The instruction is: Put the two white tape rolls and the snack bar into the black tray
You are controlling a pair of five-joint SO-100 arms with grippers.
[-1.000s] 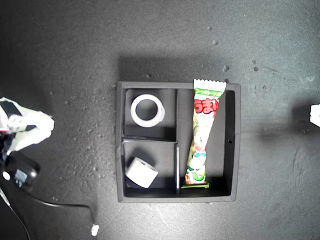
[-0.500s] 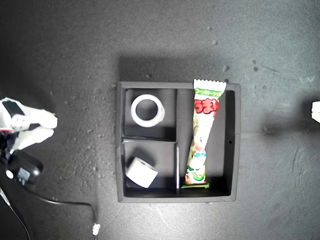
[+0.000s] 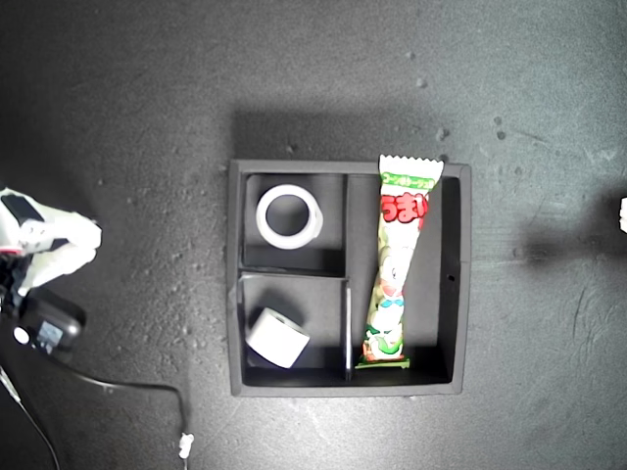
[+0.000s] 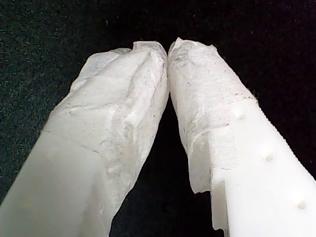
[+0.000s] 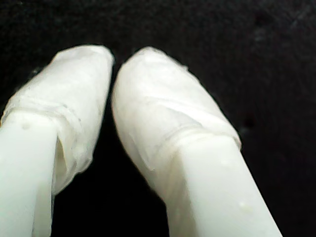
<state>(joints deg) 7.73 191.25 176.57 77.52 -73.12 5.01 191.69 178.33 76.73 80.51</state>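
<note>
Both pincers are closed on nothing. My first gripper (image 4: 168,49) has its taped tips pressed together over bare dark mat, and my second gripper (image 5: 112,64) has its tips drawn in with only a sliver of gap and nothing between them. Neither wrist view shows which arm is which.

In the exterior view, the arm at the left edge (image 3: 44,245) has drawn back a little toward that edge over the last second. The arm at the right edge (image 3: 623,213) has slid almost out of sight, leaving only a white sliver.

Further out, nothing in the black tray (image 3: 460,284) has moved. The wide flat tape roll (image 3: 265,217) lies in one small compartment and the thicker tape roll (image 3: 276,338) sits tilted in the other. The snack bar (image 3: 397,264) lies along the long compartment, its upper crimped end resting over the tray wall.

With all three items inside and both arms retreating, I judge the task essentially done.
</note>
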